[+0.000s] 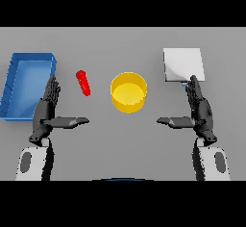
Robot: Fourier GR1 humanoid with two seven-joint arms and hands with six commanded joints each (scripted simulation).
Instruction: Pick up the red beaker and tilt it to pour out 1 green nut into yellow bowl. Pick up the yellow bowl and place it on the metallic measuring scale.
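Our left hand (45, 111) and right hand (201, 110) rest flat, fingers straight, holding nothing. Between them lies bare grey table (123, 139); beyond, small red beaker (83, 83), round yellow bowl (128, 92), pale square metallic scale (183, 64), apart.

white-and-grey forearms, dark left hand (45, 110) — dark right hand (201, 110)

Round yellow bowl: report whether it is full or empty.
Empty. The round yellow bowl shows only bare yellow floor, with no green nut inside.

A plain grey table (120, 144) fills the view, evenly lit.
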